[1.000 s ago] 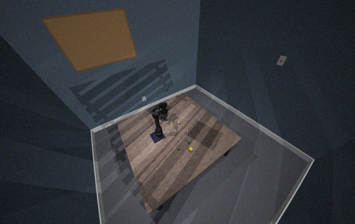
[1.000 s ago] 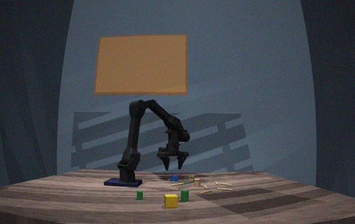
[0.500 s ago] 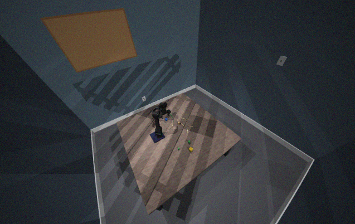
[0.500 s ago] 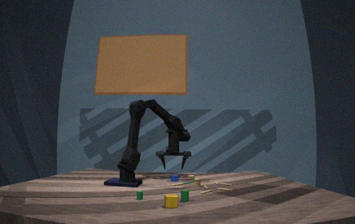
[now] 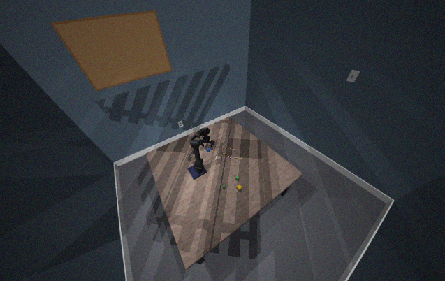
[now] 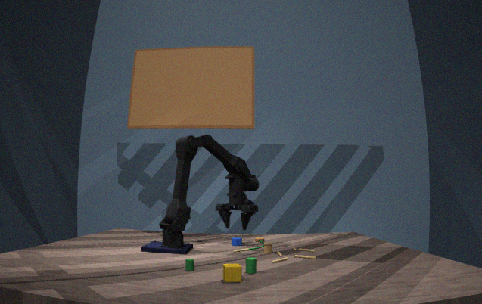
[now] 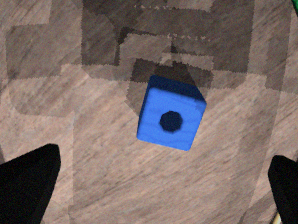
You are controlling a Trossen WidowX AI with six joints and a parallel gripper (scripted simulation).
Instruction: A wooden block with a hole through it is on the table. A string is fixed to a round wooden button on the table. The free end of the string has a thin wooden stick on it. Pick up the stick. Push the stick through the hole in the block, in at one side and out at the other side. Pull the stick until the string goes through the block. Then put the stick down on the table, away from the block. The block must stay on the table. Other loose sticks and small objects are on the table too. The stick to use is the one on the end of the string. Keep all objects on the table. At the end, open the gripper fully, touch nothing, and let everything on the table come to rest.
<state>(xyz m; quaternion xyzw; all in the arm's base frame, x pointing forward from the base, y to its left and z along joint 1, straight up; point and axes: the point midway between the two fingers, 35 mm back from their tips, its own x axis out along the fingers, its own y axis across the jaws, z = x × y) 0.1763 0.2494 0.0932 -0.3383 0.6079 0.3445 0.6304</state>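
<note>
The blue block (image 5: 208,149) (image 6: 237,241) (image 7: 171,137) sits on the table, with a dark round hole in the face turned to the wrist camera. My gripper (image 6: 236,228) (image 7: 169,163) is wide open and empty, pointing down above the block. In the exterior view the orange button (image 6: 259,239) lies right of the block. The green string (image 6: 256,248) curves from it to a thin pale stick (image 6: 241,250) lying on the table in front of the block. In the wrist view, a bit of pale stick (image 7: 278,218) shows beside the right finger.
A tan cylinder (image 6: 268,248) stands near the string. Several loose sticks (image 6: 305,256) lie to its right. Two green cylinders (image 5: 237,178) (image 6: 250,265) and a yellow cube (image 5: 239,187) (image 6: 232,273) stand nearer the exterior camera. The arm's blue base (image 6: 152,248) is at the left.
</note>
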